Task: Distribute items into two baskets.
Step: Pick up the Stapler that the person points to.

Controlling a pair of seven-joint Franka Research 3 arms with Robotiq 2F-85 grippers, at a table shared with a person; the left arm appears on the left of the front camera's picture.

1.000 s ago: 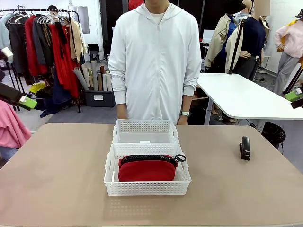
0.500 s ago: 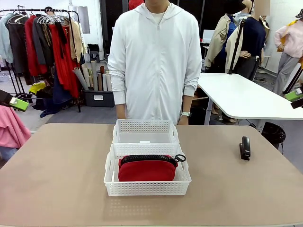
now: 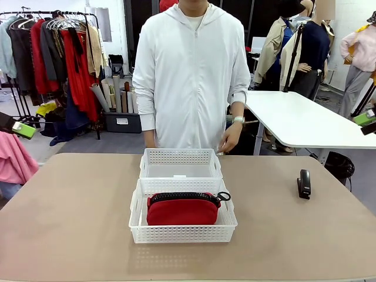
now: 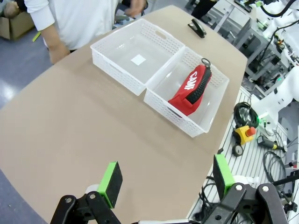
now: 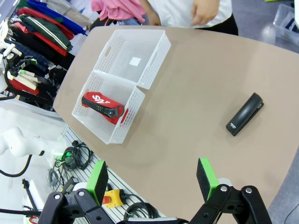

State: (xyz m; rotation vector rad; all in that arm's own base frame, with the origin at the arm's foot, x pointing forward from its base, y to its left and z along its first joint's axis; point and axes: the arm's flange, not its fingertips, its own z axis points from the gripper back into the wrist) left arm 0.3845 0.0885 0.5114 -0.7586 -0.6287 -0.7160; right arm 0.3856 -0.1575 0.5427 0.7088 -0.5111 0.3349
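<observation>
1. Front view: two white baskets stand in the middle of the table (image 3: 70, 217), touching each other along their long sides.
   - The near basket (image 3: 183, 234) holds the red pouch (image 3: 182, 212), which stands on its edge with the black zipper on top and the ring pull at the picture's right.
   - The far basket (image 3: 181, 156) has only a small white label inside.
   - The black stapler (image 3: 304, 184) lies on the table well apart from the baskets, to the picture's right.
   - A person in a white jacket stands at the far side, one hand (image 3: 228, 138) raised just above the table edge.
2. Left wrist view: the left gripper (image 4: 167, 175) hangs high over the table edge.
   - Its fingers are spread wide and nothing is between the green pads.
   - Farther off are both baskets, the pouch in the one closer to the camera, and the stapler beyond them.
3. Right wrist view: the right gripper (image 5: 152, 179) is also wide apart and holds nothing.
   - The stapler lies on the bare table, near to the camera, far from the baskets.
   - The pouch sits in the basket closer to the table edge.
</observation>
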